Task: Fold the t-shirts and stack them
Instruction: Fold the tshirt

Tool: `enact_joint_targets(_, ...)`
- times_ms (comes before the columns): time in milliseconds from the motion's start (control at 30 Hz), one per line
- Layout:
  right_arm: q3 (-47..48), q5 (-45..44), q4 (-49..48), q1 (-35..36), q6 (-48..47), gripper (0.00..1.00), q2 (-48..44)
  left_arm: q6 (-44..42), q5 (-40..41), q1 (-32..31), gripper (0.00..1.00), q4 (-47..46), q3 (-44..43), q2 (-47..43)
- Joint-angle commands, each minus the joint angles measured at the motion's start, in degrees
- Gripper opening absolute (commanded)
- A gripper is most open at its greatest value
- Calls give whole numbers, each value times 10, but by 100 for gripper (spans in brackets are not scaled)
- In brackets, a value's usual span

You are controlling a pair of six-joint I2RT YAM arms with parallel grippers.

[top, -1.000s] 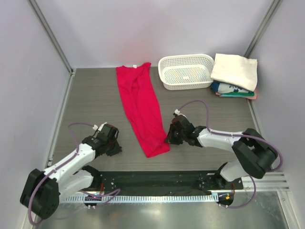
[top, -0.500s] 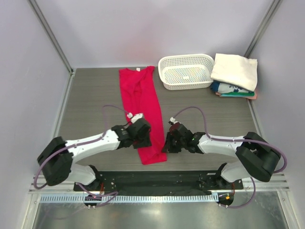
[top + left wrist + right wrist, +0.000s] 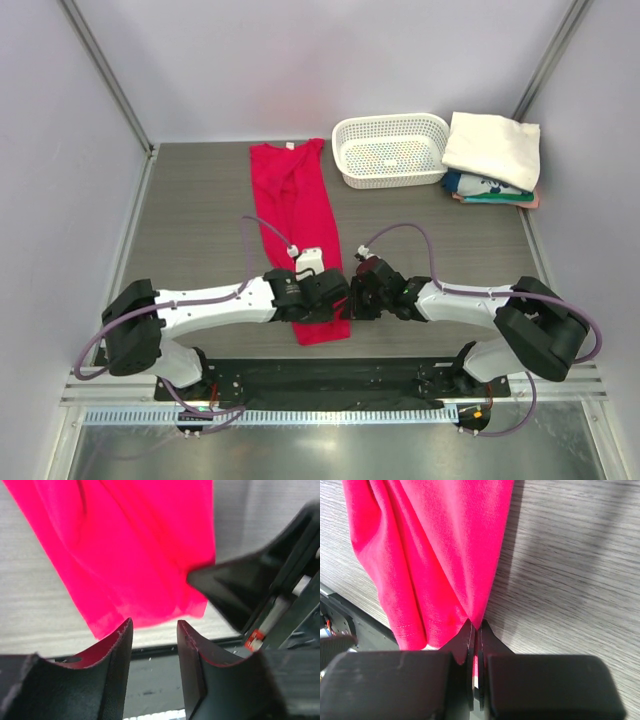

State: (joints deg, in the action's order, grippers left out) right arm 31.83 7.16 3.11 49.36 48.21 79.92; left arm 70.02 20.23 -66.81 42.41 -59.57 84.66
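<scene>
A crimson-red t-shirt (image 3: 298,215) lies folded lengthwise into a long strip down the middle of the table. Its near end (image 3: 145,580) fills the left wrist view, and the same cloth (image 3: 435,545) shows in the right wrist view. My right gripper (image 3: 352,298) is shut on the strip's near right corner, red cloth pinched between its fingertips (image 3: 476,630). My left gripper (image 3: 325,300) hovers open over the near end, nothing between its fingers (image 3: 124,635). A cream-white t-shirt (image 3: 492,146) tops a folded pile with a teal-printed one (image 3: 487,189) at the back right.
A white perforated basket (image 3: 390,149) stands at the back, between the red strip and the pile. The black mounting rail (image 3: 330,378) runs along the near table edge. Grey walls close in the left, right and back sides.
My left arm has swung from the near left across to the strip's near end, and its jaws have opened. The right gripper kept its grip and the strip shifted slightly.
</scene>
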Motion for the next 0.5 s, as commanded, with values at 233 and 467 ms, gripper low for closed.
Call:
enact_joint_targets(233, -4, 0, -4, -3, -12, 1, 0, 86, 55, -24, 37, -45, 94, -37)
enact_joint_targets(467, -10, -2, -5, -4, -12, 1, 1, 81, 69, -24, 39, -136, 148, -53)
